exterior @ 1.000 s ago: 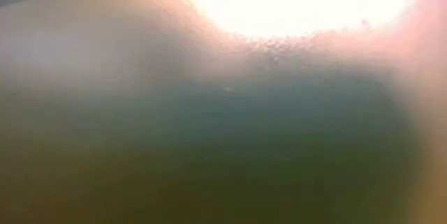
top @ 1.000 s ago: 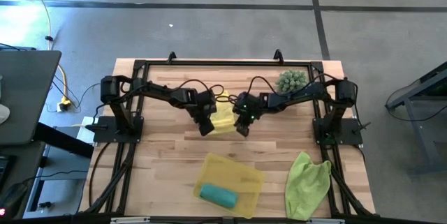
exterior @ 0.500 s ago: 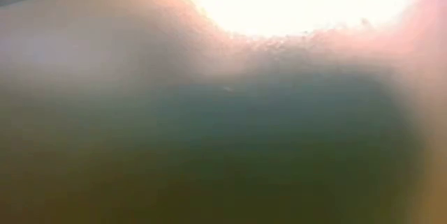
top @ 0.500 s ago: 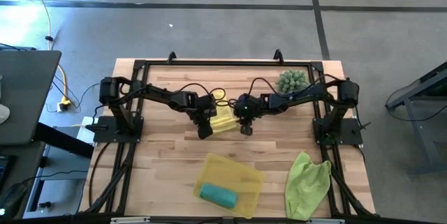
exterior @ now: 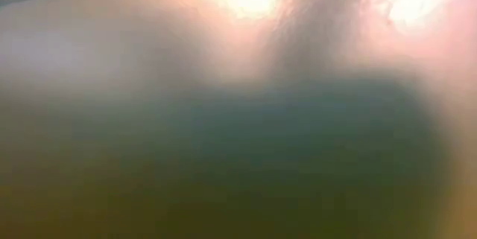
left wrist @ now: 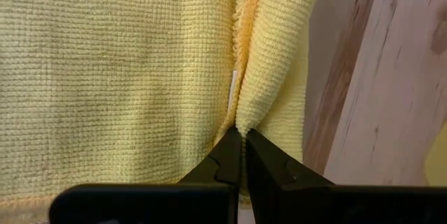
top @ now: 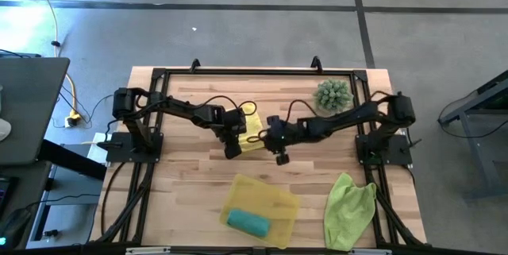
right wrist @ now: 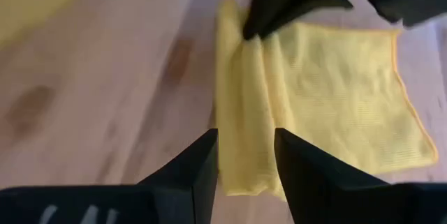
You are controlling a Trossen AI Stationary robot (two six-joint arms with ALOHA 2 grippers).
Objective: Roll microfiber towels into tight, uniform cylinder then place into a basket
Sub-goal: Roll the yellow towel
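The bright yellow towel (top: 252, 134) lies mid-table, mostly flat, with a rolled-up ridge along one edge (right wrist: 241, 98). My left gripper (top: 232, 151) is shut on that ridge at the towel's left end. My right gripper (top: 281, 158) hovers open just off the towel's near right corner, nothing between its fingers (right wrist: 244, 161). A teal towel (top: 248, 222), rolled up, lies in the yellow basket (top: 274, 199) near the front edge. The lime green towel (top: 349, 211) lies crumpled on the table at the front right. The low view shows only blur. My left gripper pinches the raised fold of the yellow towel's rolled edge (left wrist: 246, 112) between its two fingertips. The fingers slant down from the table's left. The fold runs on away from them, and the rest of the towel lies flat on the table.
A spiky green ball-shaped plant (top: 332, 94) stands at the far right, behind my right arm. A dark frame (top: 238, 72) runs round the table's edges. Bare wood lies between the yellow towel and the basket.
My right gripper has opened and let go of the yellow towel, rolled about its wrist, risen a little and drawn back toward the table's near edge. My left gripper keeps its hold in place. The yellow towel stays on the table.
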